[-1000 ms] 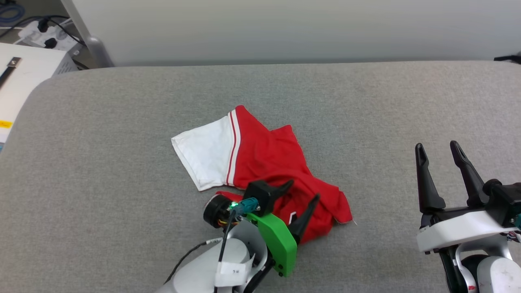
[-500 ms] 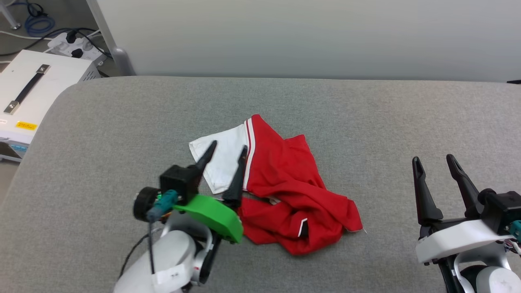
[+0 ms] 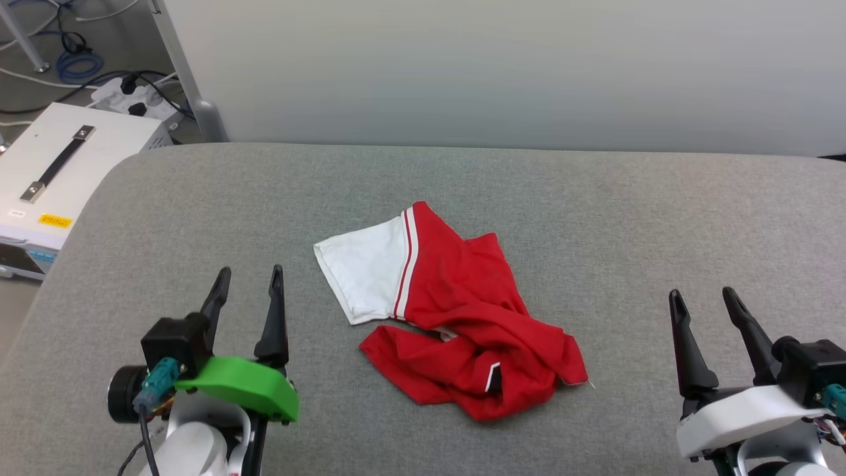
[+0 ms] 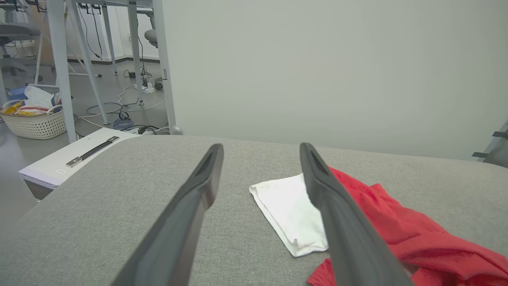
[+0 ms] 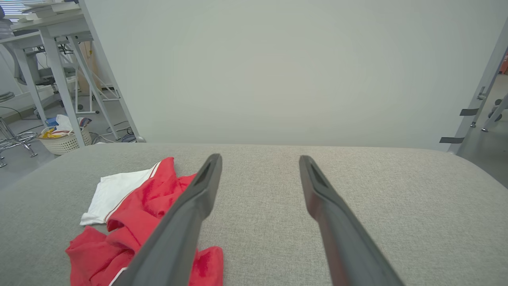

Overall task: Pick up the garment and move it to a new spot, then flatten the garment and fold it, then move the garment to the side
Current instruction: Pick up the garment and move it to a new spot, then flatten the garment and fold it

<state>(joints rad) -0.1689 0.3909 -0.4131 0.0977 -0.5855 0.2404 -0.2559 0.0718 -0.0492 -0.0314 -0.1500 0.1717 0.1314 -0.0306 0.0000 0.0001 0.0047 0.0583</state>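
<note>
The garment (image 3: 456, 317) is a crumpled red shirt with a white sleeve and striped trim, lying in a heap at the middle of the grey padded surface (image 3: 595, 218). It also appears in the left wrist view as the garment (image 4: 373, 214) and in the right wrist view as the garment (image 5: 135, 206). My left gripper (image 3: 250, 274) stands open to the left of the shirt, apart from it, holding nothing. My right gripper (image 3: 700, 297) stands open far to the right, empty.
A white box with a black handle (image 3: 59, 165) sits off the surface's left edge. Cables and a power strip (image 3: 125, 92) lie on the floor behind it. A pale wall (image 3: 502, 66) runs along the far edge. A laundry basket (image 4: 33, 119) stands further left.
My left gripper has drawn back off the shirt, moving left and toward me, and hangs clear of it. The head camera has shifted. The right gripper has kept its pose.
</note>
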